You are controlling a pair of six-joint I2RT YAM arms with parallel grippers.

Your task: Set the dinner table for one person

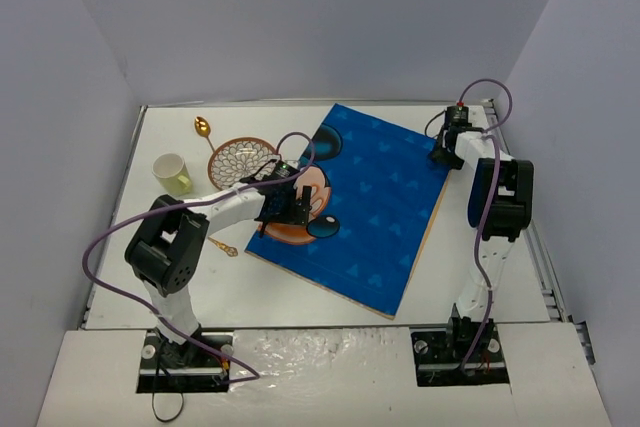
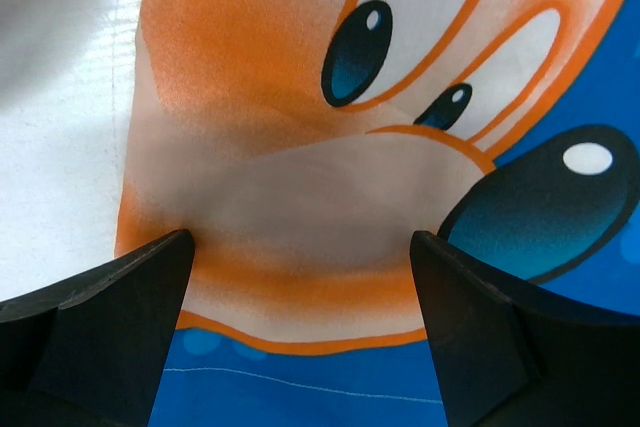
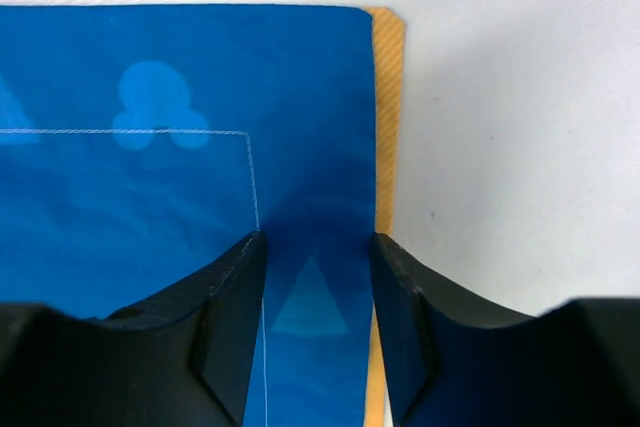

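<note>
The white dinner table (image 1: 300, 299) carries a blue cartoon-mouse placemat (image 1: 370, 197), lying askew in the middle. My left gripper (image 1: 290, 209) is open and empty, low over the mouse's orange face near the mat's left edge; in the left wrist view (image 2: 300, 277) its jaws stand wide apart above the print (image 2: 300, 177). My right gripper (image 1: 445, 152) is closing at the mat's far right corner. In the right wrist view (image 3: 318, 277) its fingers straddle the mat's blue edge strip (image 3: 310, 207), beside the tan backing (image 3: 386, 97). Nothing is held.
A patterned brown plate (image 1: 240, 161), a gold spoon (image 1: 203, 128) and a pale yellow cup (image 1: 172, 174) sit at the far left. Another gold utensil (image 1: 224, 248) lies by the left arm. Grey walls close in on three sides of the table.
</note>
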